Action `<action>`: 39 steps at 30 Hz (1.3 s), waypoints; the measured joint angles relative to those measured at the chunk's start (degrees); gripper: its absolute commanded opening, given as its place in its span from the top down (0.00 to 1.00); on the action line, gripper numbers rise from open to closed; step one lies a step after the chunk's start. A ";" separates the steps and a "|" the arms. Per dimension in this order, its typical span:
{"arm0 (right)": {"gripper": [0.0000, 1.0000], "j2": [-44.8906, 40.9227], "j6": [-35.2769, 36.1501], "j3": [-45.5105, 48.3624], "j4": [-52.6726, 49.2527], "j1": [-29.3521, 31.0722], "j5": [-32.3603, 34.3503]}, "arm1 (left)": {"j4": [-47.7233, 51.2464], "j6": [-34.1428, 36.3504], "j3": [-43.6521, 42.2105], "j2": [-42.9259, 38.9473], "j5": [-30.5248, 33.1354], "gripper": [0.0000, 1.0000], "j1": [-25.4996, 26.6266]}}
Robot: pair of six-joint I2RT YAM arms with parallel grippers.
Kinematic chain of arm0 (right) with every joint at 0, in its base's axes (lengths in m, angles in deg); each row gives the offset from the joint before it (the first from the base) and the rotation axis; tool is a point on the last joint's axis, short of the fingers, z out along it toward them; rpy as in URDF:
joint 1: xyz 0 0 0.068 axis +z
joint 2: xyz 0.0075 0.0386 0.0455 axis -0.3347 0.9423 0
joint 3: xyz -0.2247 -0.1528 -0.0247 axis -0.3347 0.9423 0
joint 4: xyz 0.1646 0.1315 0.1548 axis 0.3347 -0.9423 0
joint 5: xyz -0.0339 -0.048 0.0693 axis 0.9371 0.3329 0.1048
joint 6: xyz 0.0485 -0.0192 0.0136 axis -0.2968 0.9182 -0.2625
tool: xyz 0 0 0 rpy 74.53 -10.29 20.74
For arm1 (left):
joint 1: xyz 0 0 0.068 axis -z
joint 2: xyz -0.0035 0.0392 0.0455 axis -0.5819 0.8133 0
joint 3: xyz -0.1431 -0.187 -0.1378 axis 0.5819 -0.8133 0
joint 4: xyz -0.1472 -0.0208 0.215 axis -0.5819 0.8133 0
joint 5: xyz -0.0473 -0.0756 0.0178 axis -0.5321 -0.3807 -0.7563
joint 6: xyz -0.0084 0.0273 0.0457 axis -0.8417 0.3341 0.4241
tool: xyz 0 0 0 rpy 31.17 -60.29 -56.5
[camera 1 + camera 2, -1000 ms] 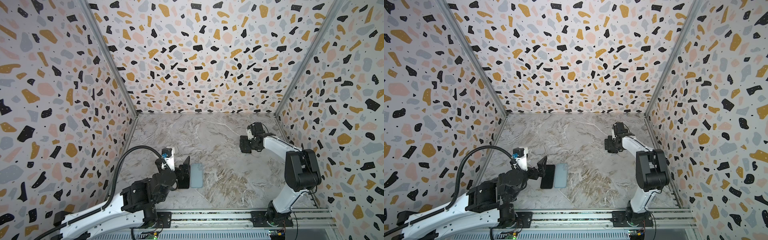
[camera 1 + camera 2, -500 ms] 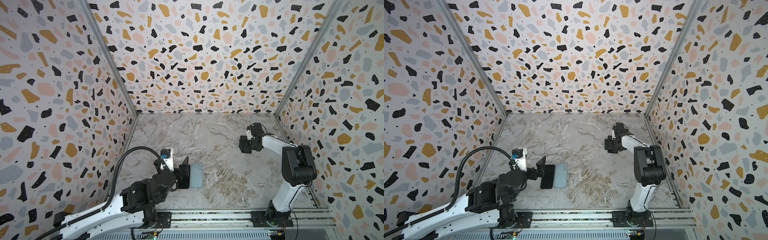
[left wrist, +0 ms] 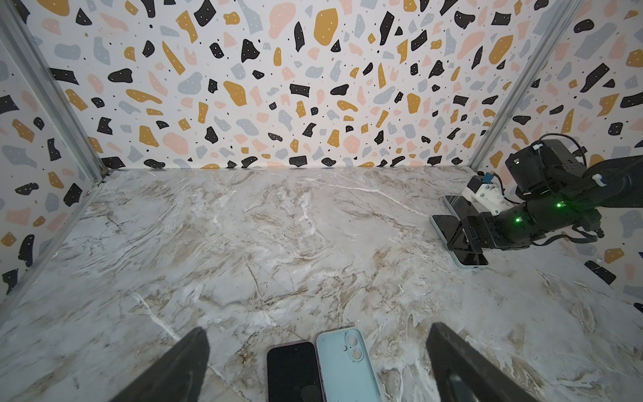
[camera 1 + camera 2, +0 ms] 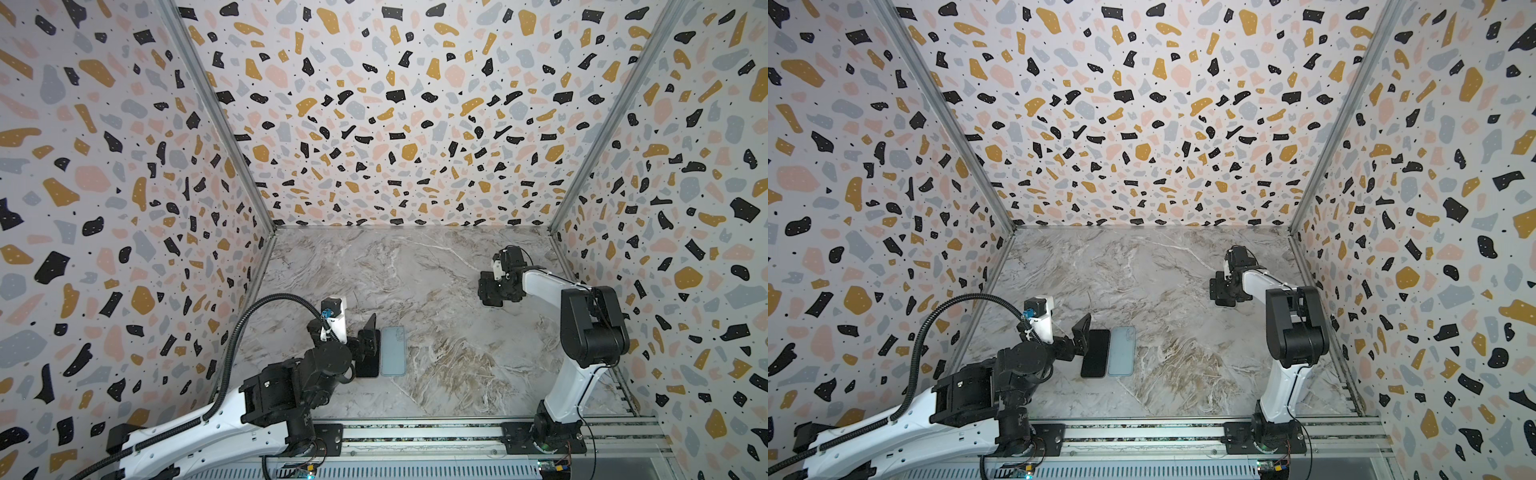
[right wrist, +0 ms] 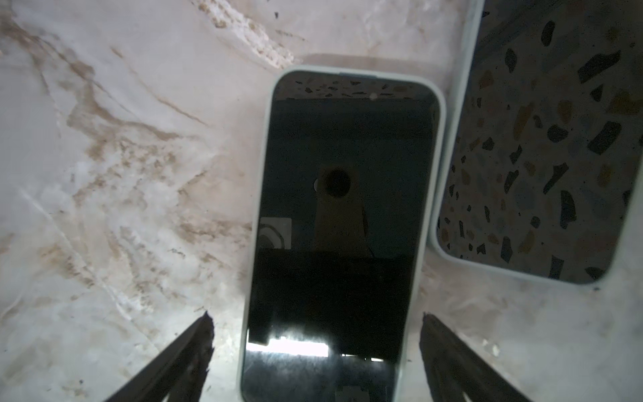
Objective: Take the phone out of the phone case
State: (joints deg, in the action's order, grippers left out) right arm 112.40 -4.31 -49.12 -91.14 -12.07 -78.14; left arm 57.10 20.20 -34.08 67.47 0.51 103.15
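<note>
Nearest the rail, the left gripper point(image 3: 318, 334), jaws wide apart and empty, faces a bare black phone point(image 4: 1095, 353) and a pale blue case point(image 4: 1122, 351) lying side by side. Farther back, the right gripper point(image 5: 316, 316), the arm nearer the cased phone point(image 5: 341, 209), stands over its end with jaws apart, one finger on each side. The phone lies screen up, its long axis running straight out between them. A second cased phone point(image 5: 539, 156) lies just beside it. Marble tabletop point(image 4: 436, 291); terrazzo walls point(image 4: 395, 104) on three sides.
</note>
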 measured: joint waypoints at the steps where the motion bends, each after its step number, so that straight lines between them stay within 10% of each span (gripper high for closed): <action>1: 0.06 0.24 -0.04 0.00 0.00 -0.04 0.00 | -0.02 -0.02 0.00 -0.07 0.00 0.00 0.00; 39: 0.38 3.98 -2.38 -2.69 2.86 -0.02 2.71 | -5.51 -3.61 -2.23 2.99 -3.76 0.00 -0.44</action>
State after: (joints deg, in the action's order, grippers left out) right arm 116.38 -6.69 -51.80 -88.28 -12.09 -75.43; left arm 51.59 16.60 -36.30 70.46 -3.25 102.72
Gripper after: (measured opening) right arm 0.771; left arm 0.995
